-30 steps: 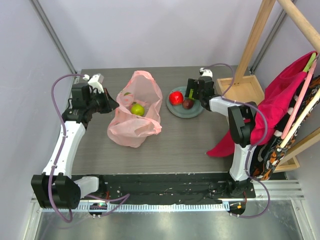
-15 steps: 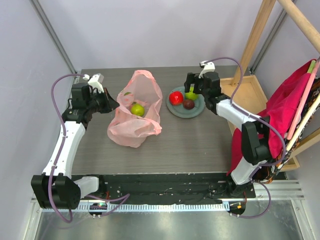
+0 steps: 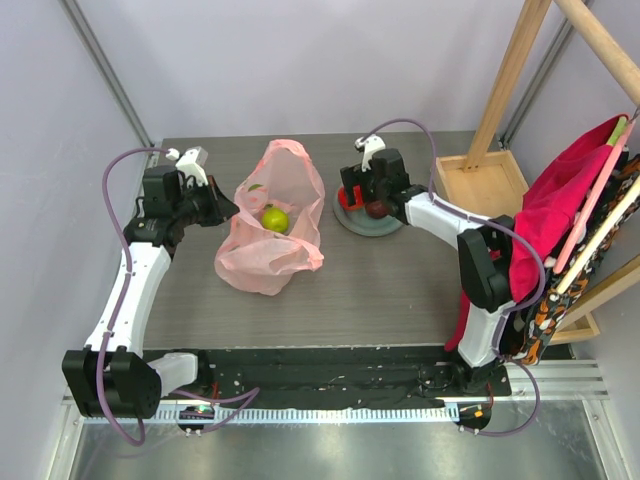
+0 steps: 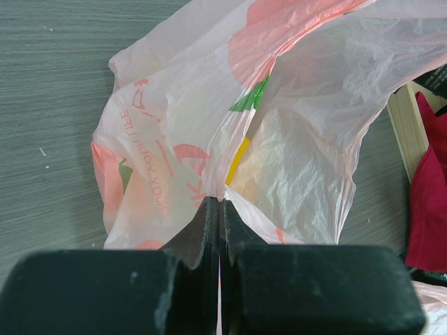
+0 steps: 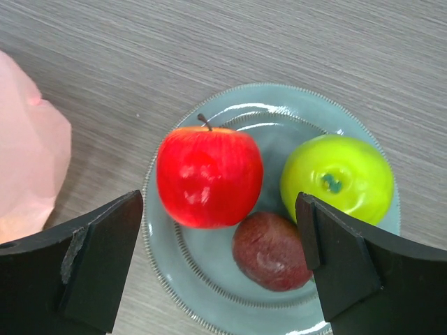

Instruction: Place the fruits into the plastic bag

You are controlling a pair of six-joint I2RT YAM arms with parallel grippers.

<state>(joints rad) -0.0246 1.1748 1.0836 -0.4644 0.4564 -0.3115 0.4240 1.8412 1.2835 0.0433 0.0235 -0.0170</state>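
Right gripper (image 5: 218,209) spread wide and empty, poised over the grey plate (image 5: 183,269), a finger either side of the fruit. On the plate: red apple (image 5: 209,176), green apple (image 5: 337,178), dark plum (image 5: 272,250) just beside both. Plastic bag (image 3: 270,225) lies near the plate's left, mouth propped open, a second green apple (image 3: 275,218) inside. Left gripper (image 4: 220,206) clenched on the bag's edge, on the side away from the plate. Red cloth (image 3: 560,190) hangs well right of the plate.
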